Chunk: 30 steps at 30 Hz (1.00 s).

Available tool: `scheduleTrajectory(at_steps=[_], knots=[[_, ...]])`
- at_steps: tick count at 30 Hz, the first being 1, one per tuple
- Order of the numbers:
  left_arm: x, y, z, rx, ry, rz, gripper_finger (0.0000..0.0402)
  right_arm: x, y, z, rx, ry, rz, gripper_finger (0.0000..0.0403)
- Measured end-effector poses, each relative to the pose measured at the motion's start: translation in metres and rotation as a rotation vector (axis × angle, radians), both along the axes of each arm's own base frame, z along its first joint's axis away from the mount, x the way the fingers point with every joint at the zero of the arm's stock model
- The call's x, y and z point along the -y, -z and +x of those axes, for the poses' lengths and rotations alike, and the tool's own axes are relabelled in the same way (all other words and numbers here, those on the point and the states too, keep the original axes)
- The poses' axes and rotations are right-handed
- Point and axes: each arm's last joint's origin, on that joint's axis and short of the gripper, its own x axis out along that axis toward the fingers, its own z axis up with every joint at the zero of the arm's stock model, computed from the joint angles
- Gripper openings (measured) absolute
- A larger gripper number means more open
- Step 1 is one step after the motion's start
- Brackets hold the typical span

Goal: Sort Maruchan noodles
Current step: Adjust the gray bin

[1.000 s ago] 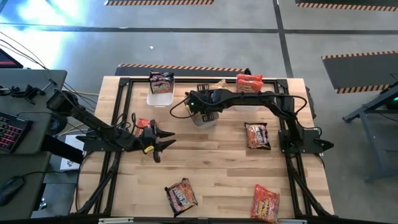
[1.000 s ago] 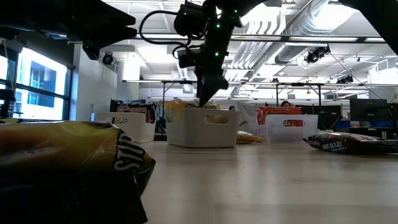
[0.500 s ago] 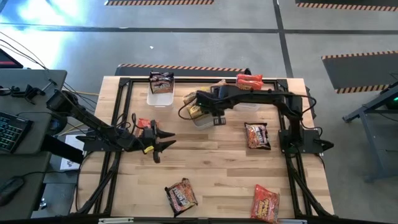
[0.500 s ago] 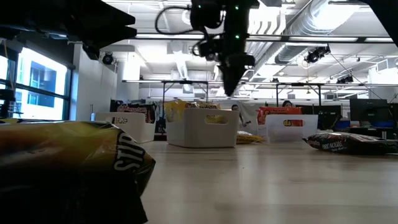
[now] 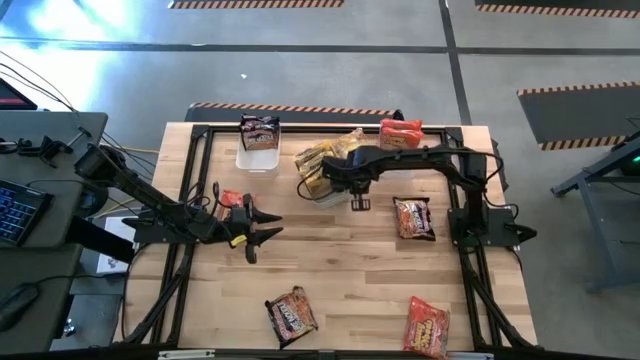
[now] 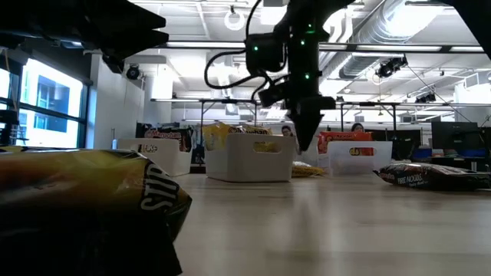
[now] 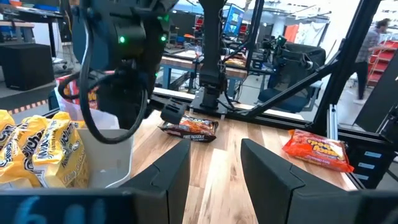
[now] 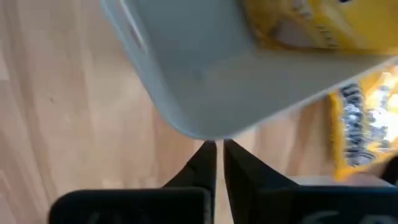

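Now the right gripper [image 5: 358,203], fingers nearly together and empty, hovers beside the yellow-packet bin [image 5: 322,190]; swinging carelessly, it could clip that bin. Left gripper [image 5: 262,232] waits, spread apart.

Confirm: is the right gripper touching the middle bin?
Apart. The low view shows the right gripper hanging beside the middle bin, with background visible between them.
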Motion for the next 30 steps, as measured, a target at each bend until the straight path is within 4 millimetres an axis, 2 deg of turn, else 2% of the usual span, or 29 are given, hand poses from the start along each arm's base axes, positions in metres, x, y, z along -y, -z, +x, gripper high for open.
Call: scheduleTrajectory(at_steps=[3,9,18,20,24,27,30], knots=[[0.000,0.000,0.000,0.000,0.000,0.000,0.0131,-0.002,0.007,0.001,0.030,-0.005,0.027,0.0003],[0.000,0.000,0.000,0.001,0.000,0.000,0.0131,-0.013,0.007,0.010,0.106,-0.057,0.040,0.0001],[0.000,0.000,0.000,0.000,0.000,0.001,0.0131,-0.044,0.004,0.020,0.182,-0.149,0.121,0.0000],[0.000,0.000,0.000,0.000,0.000,0.001,0.0131,-0.051,-0.002,0.019,0.190,-0.166,0.115,0.0000],[0.000,0.000,0.000,-0.004,0.000,0.003,0.0131,-0.057,-0.030,0.013,0.283,-0.180,0.047,0.0000],[0.000,0.001,0.000,-0.006,0.000,0.005,0.0131,-0.049,-0.050,0.014,0.400,-0.177,-0.027,0.0000],[0.000,0.001,0.000,-0.006,0.000,0.004,0.0131,-0.038,-0.055,0.019,0.473,-0.170,-0.048,0.0000]])
